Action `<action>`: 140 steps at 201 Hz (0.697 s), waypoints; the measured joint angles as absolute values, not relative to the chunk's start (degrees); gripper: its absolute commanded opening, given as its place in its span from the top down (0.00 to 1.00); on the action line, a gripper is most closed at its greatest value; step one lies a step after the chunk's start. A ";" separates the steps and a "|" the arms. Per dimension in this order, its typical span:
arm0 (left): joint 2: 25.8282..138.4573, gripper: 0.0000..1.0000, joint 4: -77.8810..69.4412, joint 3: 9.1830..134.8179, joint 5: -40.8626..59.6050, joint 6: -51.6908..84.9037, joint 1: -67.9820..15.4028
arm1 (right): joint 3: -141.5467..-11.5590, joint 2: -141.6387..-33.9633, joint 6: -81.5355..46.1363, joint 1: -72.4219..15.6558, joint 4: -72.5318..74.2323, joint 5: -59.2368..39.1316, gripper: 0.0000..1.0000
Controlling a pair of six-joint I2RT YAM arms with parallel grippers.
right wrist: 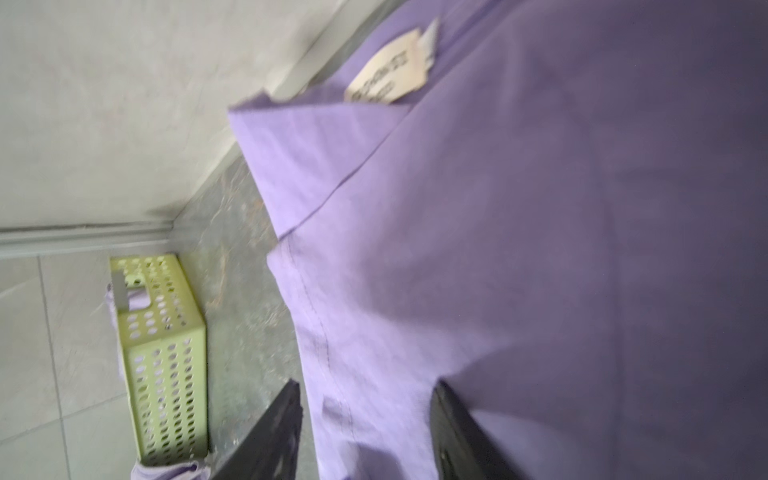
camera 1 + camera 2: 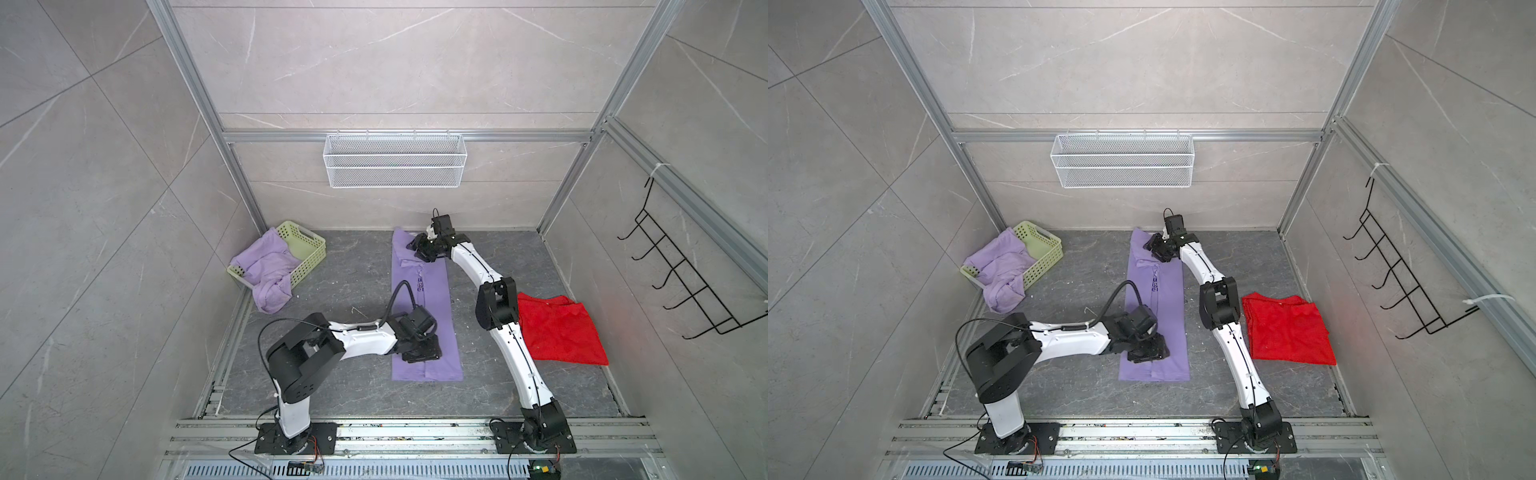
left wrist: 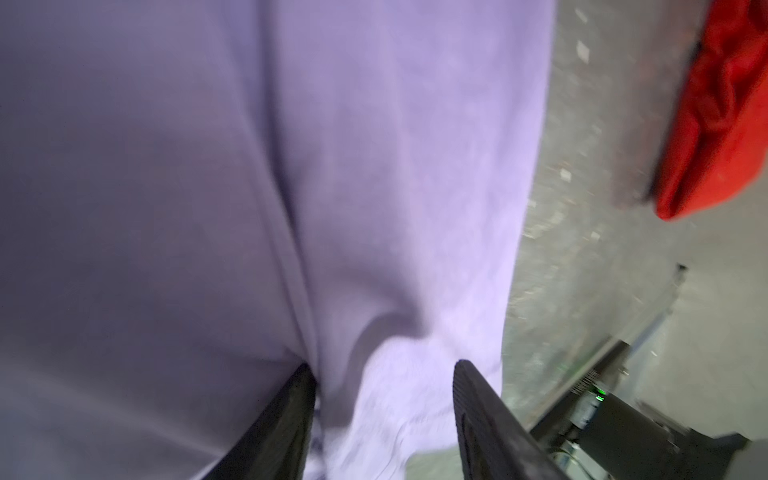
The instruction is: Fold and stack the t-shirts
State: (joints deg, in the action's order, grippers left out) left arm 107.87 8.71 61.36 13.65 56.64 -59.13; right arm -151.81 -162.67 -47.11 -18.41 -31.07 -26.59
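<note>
A lilac t-shirt [image 2: 432, 291] [image 2: 1169, 299] lies in the middle of the table, folded lengthwise into a long narrow strip, with dark purple text [image 2: 1154, 284] showing at the fold. My left gripper [image 2: 419, 355] [image 2: 1148, 353] rests on its near end. In the left wrist view that gripper [image 3: 384, 365] is open, with a hump of the lilac cloth [image 3: 395, 208] rising between the fingers. My right gripper [image 2: 411, 245] [image 2: 1148, 243] sits at the collar end. In the right wrist view it [image 1: 365, 384] is open astride a seamed edge, near the neck label [image 1: 390, 70]. More lilac t-shirts [image 2: 266, 270] [image 2: 1003, 270] spill crumpled from the basket.
The pale green perforated basket [image 2: 307, 245] [image 2: 1044, 243] [image 1: 166, 353] stands at the far left corner. A red cloth [image 2: 561, 328] [image 2: 1287, 328] [image 3: 727, 116] lies to the right of the strip, behind the right arm. A white wire basket [image 2: 395, 160] hangs on the back wall and a black hook rack [image 2: 685, 282] on the right wall.
</note>
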 measured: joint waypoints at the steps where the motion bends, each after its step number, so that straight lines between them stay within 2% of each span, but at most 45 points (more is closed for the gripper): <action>1: 107.98 0.43 8.60 61.47 13.65 56.69 -59.27 | -151.81 -162.67 -47.11 -18.44 -31.03 -26.65 0.48; 79: 108.05 0.43 3.53 60.58 13.17 61.84 -61.14 | -151.59 -162.74 -47.05 -19.05 -30.79 -27.55 0.48; 140: 103.57 0.43 1.41 54.39 12.03 65.80 -61.89 | -143.96 -157.58 -46.41 -16.58 -31.83 -24.73 0.48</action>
